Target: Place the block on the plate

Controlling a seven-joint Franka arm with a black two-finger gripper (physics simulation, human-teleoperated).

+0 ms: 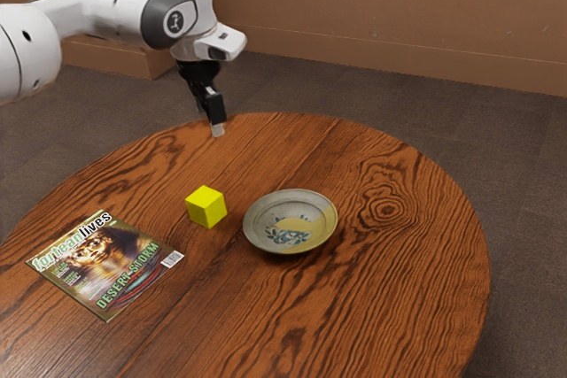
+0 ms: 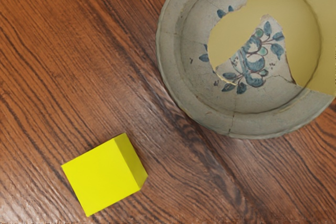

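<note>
Exterior view, magazine (image 1: 108, 263), wrist view, cracked plate (image 2: 195, 109)

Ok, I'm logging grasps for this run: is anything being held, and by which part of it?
Nothing is held: the gripper is empty, and the yellow block sits on the table, apart from the plate.

soft light shades one side of the block (image 2: 102, 179) and glosses the table (image 2: 31, 198).

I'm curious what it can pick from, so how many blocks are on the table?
1: the yellow block sits on the table, between the magazine and the plate.
</note>
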